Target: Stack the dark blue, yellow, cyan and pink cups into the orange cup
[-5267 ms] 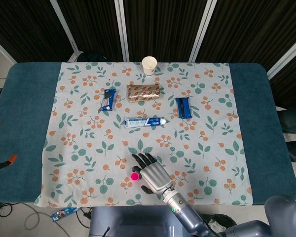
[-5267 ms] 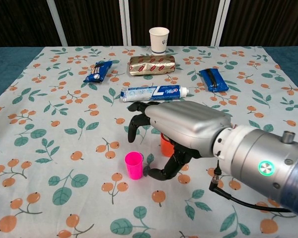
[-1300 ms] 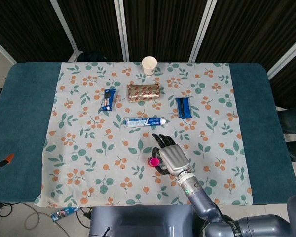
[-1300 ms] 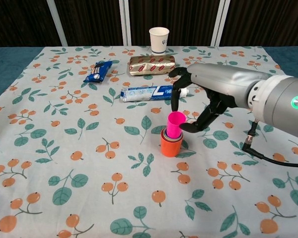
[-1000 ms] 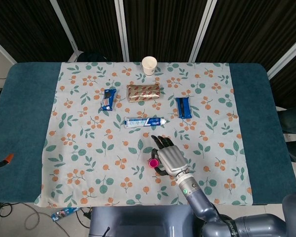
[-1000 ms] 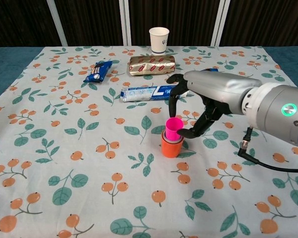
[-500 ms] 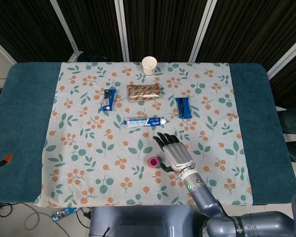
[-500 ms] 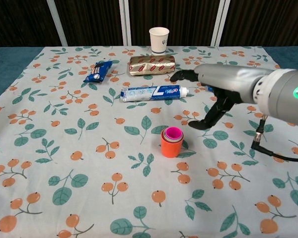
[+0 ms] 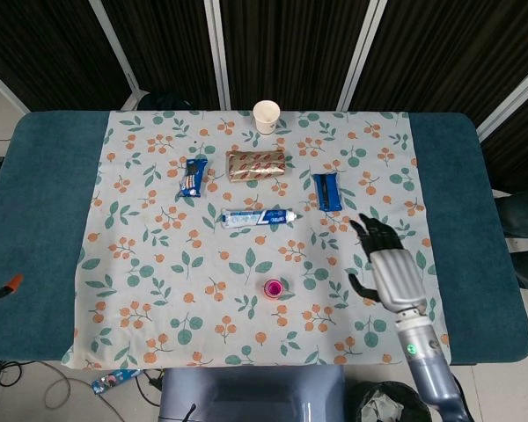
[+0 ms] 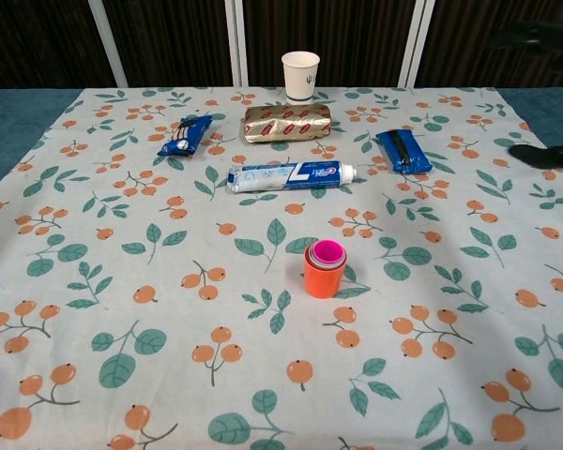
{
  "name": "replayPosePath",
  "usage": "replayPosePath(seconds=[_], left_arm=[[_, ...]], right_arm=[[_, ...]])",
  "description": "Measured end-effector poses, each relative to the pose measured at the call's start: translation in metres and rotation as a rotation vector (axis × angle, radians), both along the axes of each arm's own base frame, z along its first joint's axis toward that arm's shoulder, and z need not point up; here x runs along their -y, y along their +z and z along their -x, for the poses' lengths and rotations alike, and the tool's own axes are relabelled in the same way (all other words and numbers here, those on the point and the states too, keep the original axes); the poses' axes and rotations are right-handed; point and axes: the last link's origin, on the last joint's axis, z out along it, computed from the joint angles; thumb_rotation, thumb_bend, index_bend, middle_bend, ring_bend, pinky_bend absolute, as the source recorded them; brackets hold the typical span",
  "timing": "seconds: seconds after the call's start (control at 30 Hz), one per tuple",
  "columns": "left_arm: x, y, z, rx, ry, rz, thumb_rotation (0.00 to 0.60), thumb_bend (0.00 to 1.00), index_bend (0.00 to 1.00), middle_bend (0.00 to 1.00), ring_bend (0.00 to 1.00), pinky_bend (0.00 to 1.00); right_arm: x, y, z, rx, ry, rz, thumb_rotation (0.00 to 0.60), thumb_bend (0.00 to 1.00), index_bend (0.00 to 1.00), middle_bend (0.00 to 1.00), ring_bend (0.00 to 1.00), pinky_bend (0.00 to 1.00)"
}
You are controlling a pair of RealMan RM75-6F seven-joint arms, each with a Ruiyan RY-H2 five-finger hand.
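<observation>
Pink cup nested in orange cup; stack looks done. Right hand right of it, fingers spread, empty. Next: nothing.

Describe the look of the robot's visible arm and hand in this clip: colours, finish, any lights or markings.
Only the right hand shows clearly, in the head view. Its back is a silver-grey metallic shell, and the fingers are black. Behind the wrist, the forearm is a smooth blue-grey cylinder with a small green indicator light. No cable or sleeve is visible now. The chest view catches only dark fingertips at the right edge.
</observation>
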Motion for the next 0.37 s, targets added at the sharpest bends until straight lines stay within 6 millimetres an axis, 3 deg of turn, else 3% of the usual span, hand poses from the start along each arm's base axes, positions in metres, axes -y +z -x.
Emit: replayPosePath(seconds=[0.2, 0.37], left_arm=[[0.004, 0.001, -0.001, 0.009, 0.019, 0.007, 0.6, 0.12, 0.11, 0.01, 0.0, 0.0], [0.007, 0.001, -0.001, -0.005, 0.058, 0.026, 0.6, 0.12, 0.11, 0.01, 0.0, 0.0]], right_arm=[[-0.04, 0.016, 0.063, -0.033, -0.018, 0.126, 0.6, 0.41, 0.05, 0.0, 0.0, 0.09], [-0.068, 0.011, 0.088, -0.141, 0.019, 0.165, 0.6, 0.41, 0.05, 0.0, 0.0, 0.09]])
